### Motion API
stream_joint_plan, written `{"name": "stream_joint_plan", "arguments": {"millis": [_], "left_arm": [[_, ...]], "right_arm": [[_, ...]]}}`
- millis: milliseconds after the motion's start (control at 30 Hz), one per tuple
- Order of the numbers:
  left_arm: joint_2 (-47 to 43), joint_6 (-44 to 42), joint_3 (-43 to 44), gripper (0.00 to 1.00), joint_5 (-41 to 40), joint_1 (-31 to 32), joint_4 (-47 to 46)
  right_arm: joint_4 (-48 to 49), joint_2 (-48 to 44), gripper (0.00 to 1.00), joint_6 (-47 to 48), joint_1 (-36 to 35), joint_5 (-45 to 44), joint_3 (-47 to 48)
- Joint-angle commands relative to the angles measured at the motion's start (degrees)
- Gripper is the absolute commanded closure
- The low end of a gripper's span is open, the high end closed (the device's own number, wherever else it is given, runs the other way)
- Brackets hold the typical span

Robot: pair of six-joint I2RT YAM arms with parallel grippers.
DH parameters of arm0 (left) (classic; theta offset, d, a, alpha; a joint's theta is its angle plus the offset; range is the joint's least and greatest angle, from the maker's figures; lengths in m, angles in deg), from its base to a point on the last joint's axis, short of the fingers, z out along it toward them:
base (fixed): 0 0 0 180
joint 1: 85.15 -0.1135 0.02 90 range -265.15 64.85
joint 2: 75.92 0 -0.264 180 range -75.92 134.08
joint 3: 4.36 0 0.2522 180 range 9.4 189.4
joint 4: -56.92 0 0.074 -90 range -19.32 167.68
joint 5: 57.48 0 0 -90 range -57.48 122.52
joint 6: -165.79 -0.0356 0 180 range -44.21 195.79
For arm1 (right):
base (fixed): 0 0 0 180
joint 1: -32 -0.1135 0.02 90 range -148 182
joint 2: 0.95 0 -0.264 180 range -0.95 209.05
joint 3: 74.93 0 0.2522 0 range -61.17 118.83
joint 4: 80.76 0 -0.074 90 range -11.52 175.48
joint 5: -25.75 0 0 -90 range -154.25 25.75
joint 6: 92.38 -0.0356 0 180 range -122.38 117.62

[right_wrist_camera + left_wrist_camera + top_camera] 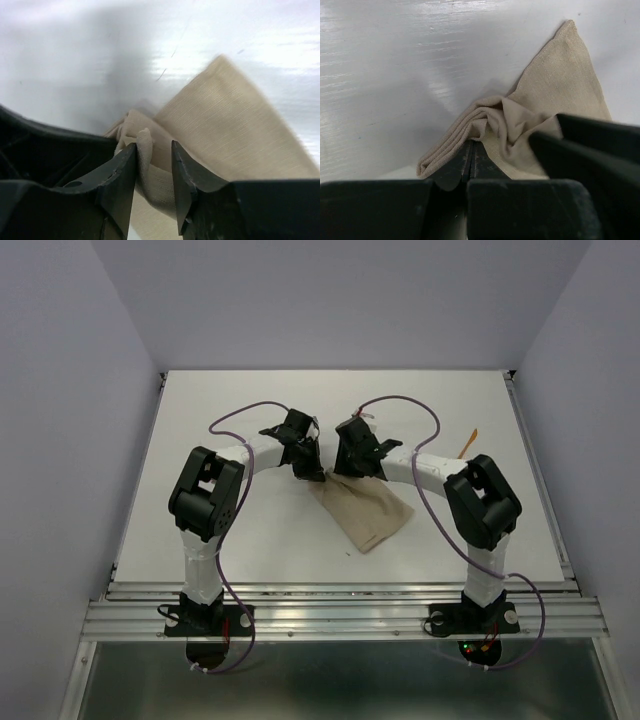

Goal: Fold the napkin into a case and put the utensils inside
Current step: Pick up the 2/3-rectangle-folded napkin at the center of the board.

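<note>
The tan napkin [365,508] lies folded into a narrow oblong at mid-table, running from the grippers toward the near right. My left gripper [308,472] is at its far end. In the left wrist view its jaws [471,146] are pressed together on the bunched, layered edge of the napkin [560,85]. My right gripper [362,472] is close beside it at the same end. Its jaws [154,150] stand apart, and a raised fold of the napkin [235,120] sits in the gap against the left finger [120,170]. One thin orange utensil [468,443] lies behind the right arm.
Purple cables [240,415] loop over both arms. The white table [200,530] is bounded by a raised rail at its right edge [540,480] and a metal rail at the front [340,592]. Walls stand on both sides.
</note>
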Motion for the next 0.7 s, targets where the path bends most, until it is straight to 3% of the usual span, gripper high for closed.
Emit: {"name": "stream_joint_plan", "arguments": {"millis": [0,167,533,667], "left_arm": [[1.4,-1.7,-2.7,1.0,-1.5,0.1,3.8],[1.4,-1.9,-2.5,1.0,-1.3,0.1,3.9],[1.7,-2.2,-1.5,1.0,-1.4,0.1,4.6],[1.8,-2.5,-1.3,1.0,-1.6,0.1,4.9]], "right_arm": [[-0.5,-4.5,0.6,3.7,4.6,-0.2,1.0],[-2.2,-4.0,0.5,8.8,10.5,5.3,2.2],[-6.8,2.2,0.49,18.8,13.9,13.2,6.7],[-8.0,3.7,0.37,21.8,14.4,19.6,6.6]]}}
